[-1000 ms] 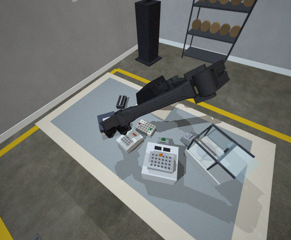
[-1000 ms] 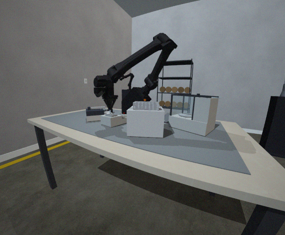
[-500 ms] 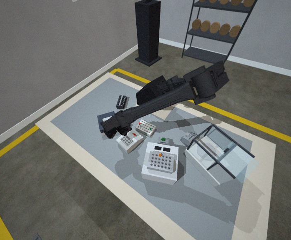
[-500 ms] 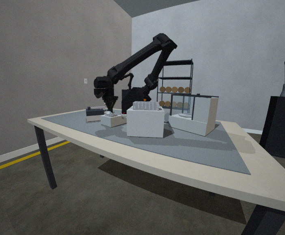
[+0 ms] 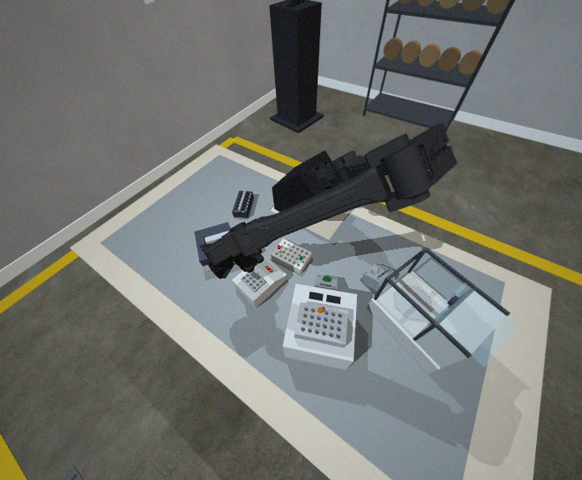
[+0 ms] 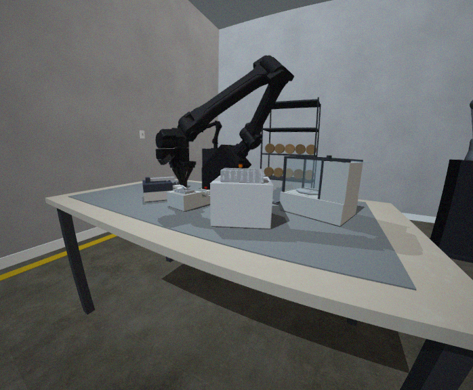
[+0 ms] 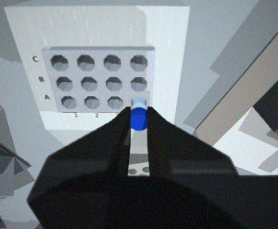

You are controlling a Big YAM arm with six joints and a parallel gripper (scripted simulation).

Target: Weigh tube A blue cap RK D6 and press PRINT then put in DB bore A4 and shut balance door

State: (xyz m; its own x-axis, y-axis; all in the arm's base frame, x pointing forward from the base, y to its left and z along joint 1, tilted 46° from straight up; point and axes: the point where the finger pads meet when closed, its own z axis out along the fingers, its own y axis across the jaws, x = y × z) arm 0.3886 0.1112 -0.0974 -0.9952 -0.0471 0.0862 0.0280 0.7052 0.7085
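Observation:
My gripper [image 5: 236, 267] [image 6: 183, 184] [image 7: 139, 114] is shut on tube A by its blue cap [image 7: 139, 120]. The tube's clear body [image 7: 139, 102] reaches to bore A4, at the right end of row A of the dry block [image 5: 276, 282] [image 6: 185, 203] [image 7: 166, 79]. How deep its lower end sits cannot be told. The other bores in the wrist view look empty. The balance [image 5: 408, 330] [image 6: 341, 210] has its top pane slid toward the rear, with the handle [image 5: 453, 299] [image 6: 328, 156] partway along the rails. No tube shows on its pan [image 6: 307, 191]. Its lamp cannot be made out.
The rack [image 5: 292, 257] with red and green caps is beside the dry block, toward the arm's base. The mixer [image 5: 319, 351] [image 6: 240, 205] with an orange-capped tube stands between dry block and balance. The spectrophotometer [image 5: 201, 240] [image 6: 156, 185] and dark magnet block [image 5: 243, 203] are on the other side.

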